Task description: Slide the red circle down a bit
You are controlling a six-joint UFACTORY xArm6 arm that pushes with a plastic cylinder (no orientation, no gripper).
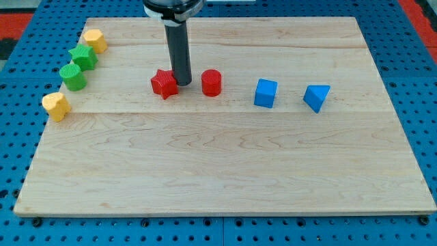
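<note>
The red circle (212,83) stands on the wooden board (225,171), a little above the board's middle. My tip (184,83) rests on the board between the red star (164,83) and the red circle. It is close against the star's right side and a short gap left of the circle. The dark rod rises straight up from the tip to the view's top.
A blue cube (265,93) and a blue triangle block (317,97) lie right of the circle. At the board's left edge sit a yellow block (95,40), a green star (84,57), a green circle (72,76) and another yellow block (56,106).
</note>
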